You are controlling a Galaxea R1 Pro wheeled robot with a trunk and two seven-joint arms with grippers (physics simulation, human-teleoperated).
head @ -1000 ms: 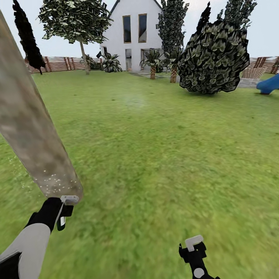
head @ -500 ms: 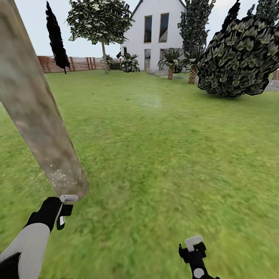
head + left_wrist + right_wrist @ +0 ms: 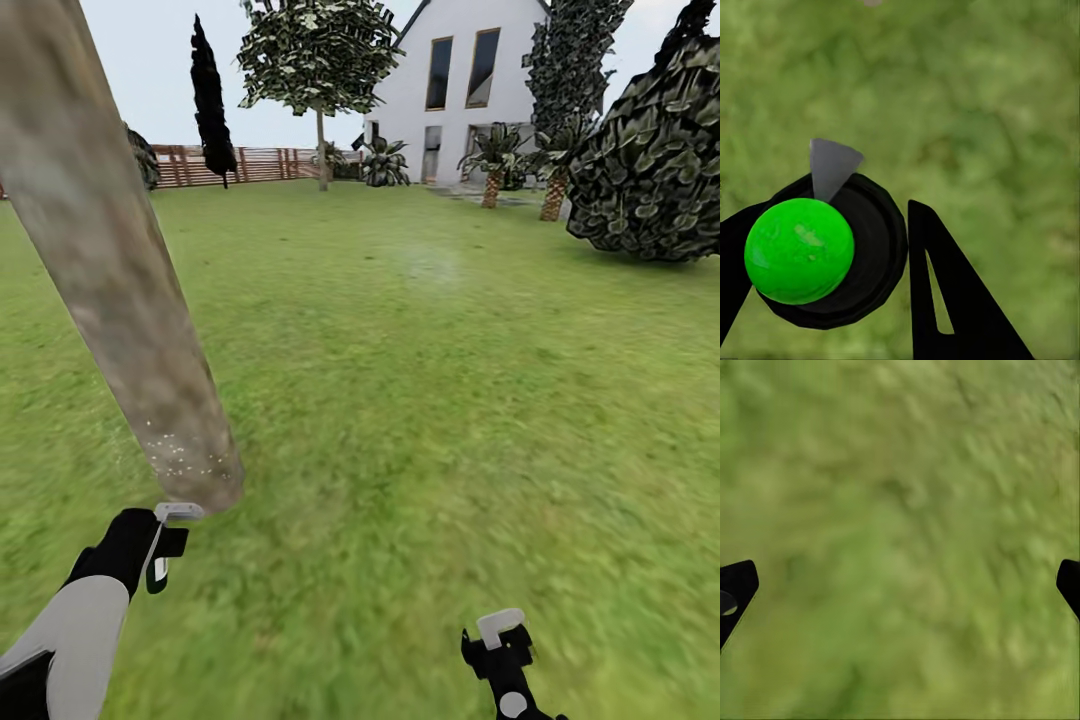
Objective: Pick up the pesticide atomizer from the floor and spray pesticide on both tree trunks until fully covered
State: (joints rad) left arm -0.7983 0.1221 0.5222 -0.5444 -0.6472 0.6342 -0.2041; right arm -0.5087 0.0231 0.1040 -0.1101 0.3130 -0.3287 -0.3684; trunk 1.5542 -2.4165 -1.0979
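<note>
The left gripper (image 3: 832, 262) is clamping the pesticide atomizer (image 3: 825, 251), its two black fingers (image 3: 945, 292) pressing against the sides of the body. Seen along those fingers, the atomizer is showing as a round black body with a glossy bright green ball sitting on top of it and a small grey wedge — apparently the nozzle — poking out past its rim over the blurred grass. In the head view the left gripper (image 3: 165, 540) is hovering low at the left, with a pale grey piece of the gripper (image 3: 179, 512) sticking up just beside the foot of a tree trunk (image 3: 110, 270).

That trunk is rising as a thick, smooth column of mottled grey-brown bark, leaning across the left of the head view, and a scatter of tiny white specks of pesticide (image 3: 180, 455) is clinging to its lowest part, right above the atomizer; higher up the bark is looking bare.

The right gripper (image 3: 900, 585) is hanging with its jaws spread wide and nothing between them, over plain lawn; in the head view the right gripper (image 3: 500, 645) is sitting low at the right, well apart from the trunk.

Farther out, the garden (image 3: 450, 380) is stretching away as green grass to a second tree (image 3: 320, 60) with a thin-looking trunk and leafy crown, a brown slatted fence (image 3: 260, 165) and a white house (image 3: 450, 90).
</note>
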